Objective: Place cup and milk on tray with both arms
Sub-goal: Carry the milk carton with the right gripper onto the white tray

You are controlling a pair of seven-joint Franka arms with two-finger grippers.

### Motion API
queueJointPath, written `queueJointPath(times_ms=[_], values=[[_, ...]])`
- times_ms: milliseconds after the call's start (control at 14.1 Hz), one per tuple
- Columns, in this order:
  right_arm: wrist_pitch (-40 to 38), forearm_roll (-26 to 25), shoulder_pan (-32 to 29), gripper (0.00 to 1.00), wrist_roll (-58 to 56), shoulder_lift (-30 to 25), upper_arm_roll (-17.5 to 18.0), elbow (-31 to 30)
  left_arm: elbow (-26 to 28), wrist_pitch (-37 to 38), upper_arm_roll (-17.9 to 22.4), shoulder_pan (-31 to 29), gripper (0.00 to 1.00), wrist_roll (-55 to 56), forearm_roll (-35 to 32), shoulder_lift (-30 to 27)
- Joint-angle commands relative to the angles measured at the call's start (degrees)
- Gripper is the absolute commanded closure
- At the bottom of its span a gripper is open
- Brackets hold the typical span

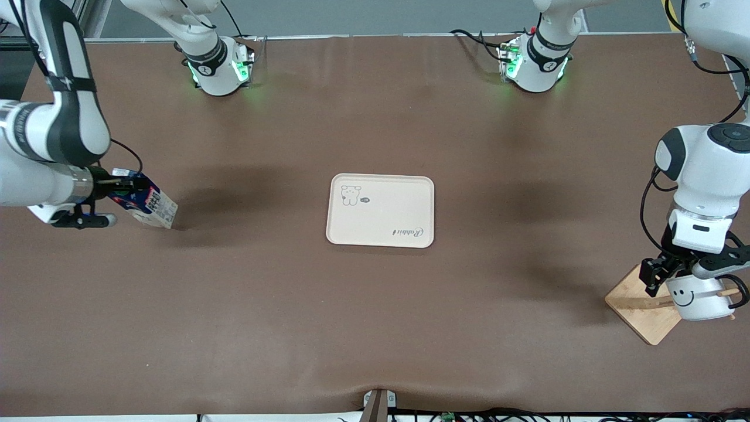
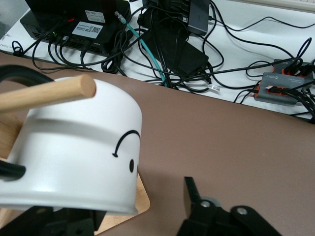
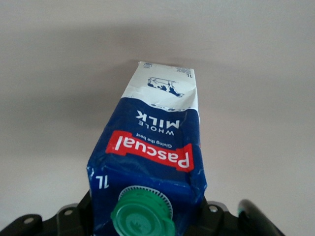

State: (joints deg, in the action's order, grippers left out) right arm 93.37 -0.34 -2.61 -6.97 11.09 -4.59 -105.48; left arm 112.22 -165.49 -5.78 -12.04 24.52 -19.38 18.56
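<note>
A brown bench carries the cream tray at its middle. The left wrist view shows cables past the bench edge and a wooden peg across the cup. The left end effector spans the smiley cup over the wooden stand base; whether it grips, I cannot tell. The right end effector clamps the tilted blue milk, green cap toward the wrist, at the right arm's end.

**Cup and milk both off the tray**

You've got the cream tray lying flat mid-bench, bear drawing and script showing. The blue milk carton is tilted, green cap up, toward the right arm's end. Your white smiley cup hangs on a wooden peg at the left arm's end.
</note>
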Motion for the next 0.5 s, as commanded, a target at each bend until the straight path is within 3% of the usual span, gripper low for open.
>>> queueJointPath(times_ms=[0,284,426], values=[[-7.9,4.7,3.9,1.0,1.5,0.7,0.1,7.6,-1.2,-0.6,0.1,0.0,0.39,0.6,-1.9,0.7],[-8.6,9.7,12.7,1.0,3.3,0.7,0.1,9.2,-2.2,-0.6,0.0,-0.1,0.47,0.6,-2.0,1.6],[-8.6,10.4,19.1,1.0,13.2,1.7,0.2,11.7,-2.1,-0.6,0.0,-0.2,0.55,0.5,-2.1,1.6]])
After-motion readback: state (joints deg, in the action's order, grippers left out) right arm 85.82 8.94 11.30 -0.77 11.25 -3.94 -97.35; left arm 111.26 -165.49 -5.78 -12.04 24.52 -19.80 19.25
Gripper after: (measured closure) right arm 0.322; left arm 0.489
